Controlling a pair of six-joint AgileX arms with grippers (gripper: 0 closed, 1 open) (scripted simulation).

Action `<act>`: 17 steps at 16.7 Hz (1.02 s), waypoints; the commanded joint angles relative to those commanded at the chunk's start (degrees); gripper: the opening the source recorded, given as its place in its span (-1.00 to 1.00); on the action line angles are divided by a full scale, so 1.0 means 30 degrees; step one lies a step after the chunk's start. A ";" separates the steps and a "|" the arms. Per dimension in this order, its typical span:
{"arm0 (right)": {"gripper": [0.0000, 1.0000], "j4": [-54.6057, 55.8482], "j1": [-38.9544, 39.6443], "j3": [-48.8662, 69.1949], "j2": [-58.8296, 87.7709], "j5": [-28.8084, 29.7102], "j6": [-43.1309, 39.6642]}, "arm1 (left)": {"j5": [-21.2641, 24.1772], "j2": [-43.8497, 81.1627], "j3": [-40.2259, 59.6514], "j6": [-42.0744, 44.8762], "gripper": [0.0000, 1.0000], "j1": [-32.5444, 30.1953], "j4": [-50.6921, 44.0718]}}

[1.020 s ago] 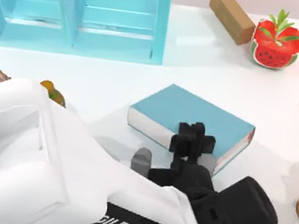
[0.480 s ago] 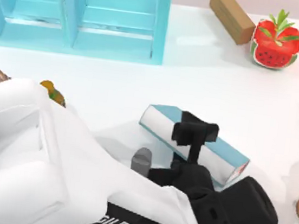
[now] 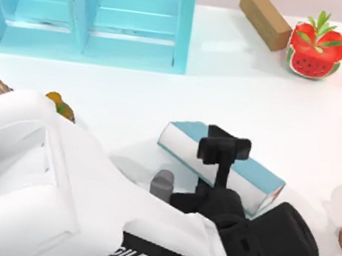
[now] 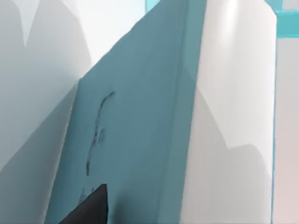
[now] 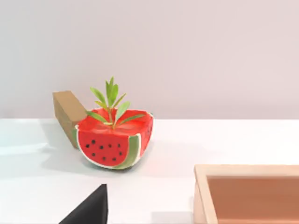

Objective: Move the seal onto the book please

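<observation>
Left gripper [image 3: 221, 148] sat over the book [image 3: 256, 173], which stood tipped on edge near the table's middle — its grip, and whether it carried the seal, we could not tell — so we judged placement under way, next needing a level cover; right gripper [image 5: 88, 207] idled at the right.

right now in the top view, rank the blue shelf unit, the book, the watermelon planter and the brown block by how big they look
1. light-blue shelf unit, by far the largest, though cut off by the frame.
2. book, tilted up on edge and partly hidden by the left gripper.
3. watermelon planter and brown block: too close to rank.
</observation>
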 joint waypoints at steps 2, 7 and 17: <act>1.00 0.0000 0.0000 0.0000 0.0000 0.0000 0.0000 | -0.0243 0.0118 0.0377 -0.0806 1.00 -0.0336 -0.0596; 1.00 0.0000 0.0000 0.0000 0.0000 0.0000 0.0000 | -0.1338 0.0328 0.2307 -0.5476 1.00 -0.1879 -0.4211; 1.00 0.0000 0.0000 0.0000 0.0000 0.0000 0.0000 | -0.2180 0.1415 0.5652 -2.0153 1.00 -0.5930 -2.1235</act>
